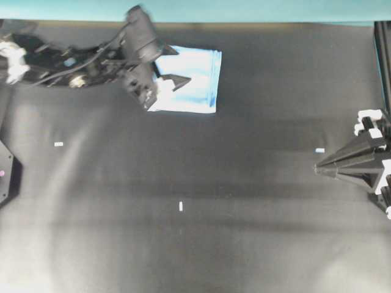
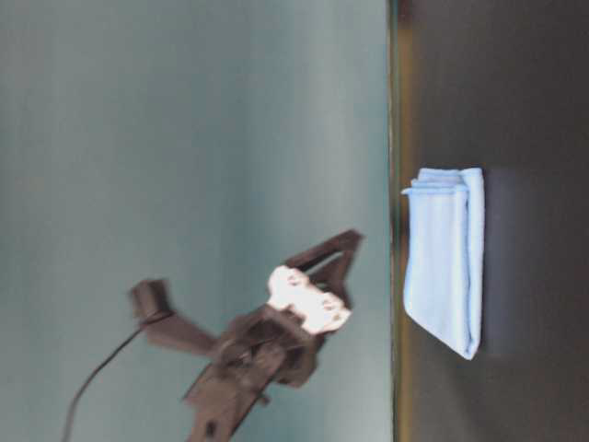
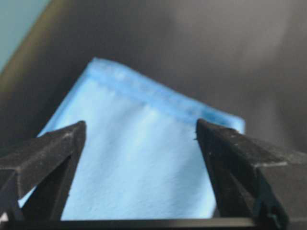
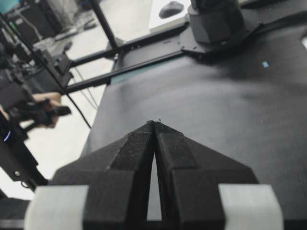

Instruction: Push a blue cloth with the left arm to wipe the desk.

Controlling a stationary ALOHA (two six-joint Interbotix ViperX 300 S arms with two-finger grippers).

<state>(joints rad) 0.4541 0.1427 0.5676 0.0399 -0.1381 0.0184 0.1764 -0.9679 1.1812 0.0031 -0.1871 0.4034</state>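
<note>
The blue cloth (image 1: pixel 194 79) lies folded flat on the black desk (image 1: pixel 244 183), close to the teal strip (image 1: pixel 244 9) at the far edge. The left arm (image 1: pixel 79 64) reaches in from the left. My left gripper (image 1: pixel 176 67) is open over the cloth's left part and holds nothing. In the left wrist view the cloth (image 3: pixel 139 158) fills the space under the spread left gripper (image 3: pixel 139 127). In the table-level view the left gripper (image 2: pixel 339 250) stands a little above the cloth (image 2: pixel 446 267). My right gripper (image 1: pixel 317 168) rests shut and empty at the right edge; it also shows in the right wrist view (image 4: pixel 154 122).
Tiny white scraps lie on the desk: one at the left (image 1: pixel 58 144), one in the middle front (image 1: pixel 181 206), one near the right gripper's tip (image 1: pixel 319 150). A black frame post (image 1: pixel 383 61) stands at the far right.
</note>
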